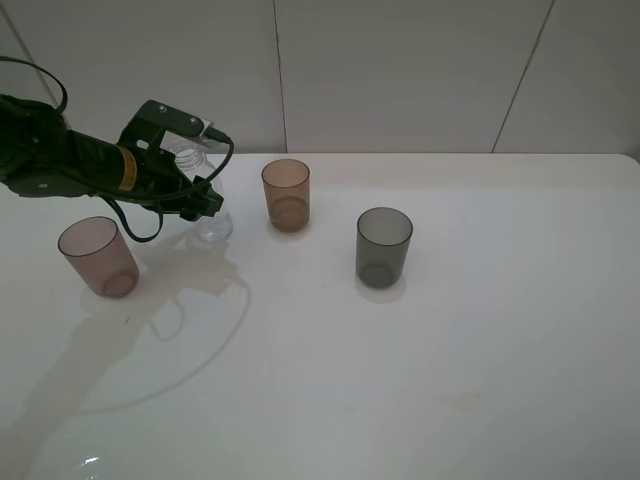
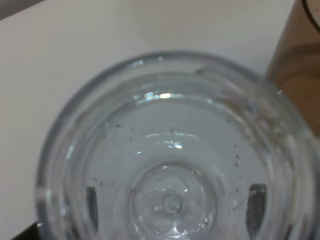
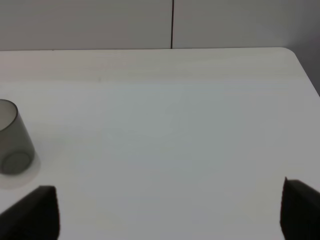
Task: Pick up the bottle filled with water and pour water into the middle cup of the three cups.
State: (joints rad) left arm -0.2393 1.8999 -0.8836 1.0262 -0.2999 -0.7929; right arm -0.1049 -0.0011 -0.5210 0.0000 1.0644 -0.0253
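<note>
While the left gripper [image 1: 200,200] is clamping its jaws around the bottle [image 1: 205,190], that clear bottle is standing upright on the white table [image 1: 400,380], just left of the amber middle cup [image 1: 286,195]. Beyond that cup, to its right and nearer the camera, the grey cup [image 1: 384,247] is sitting; the pinkish-brown cup [image 1: 97,256] is sitting left of the bottle. Facing bare table right of the grey cup, the right gripper [image 3: 167,210] has its fingers spread wide, holding nothing.

Table: I see a smooth white table [image 1: 450,380] with a glossy top.
Wall: pale panelled wall [image 1: 400,70] behind it.
</note>
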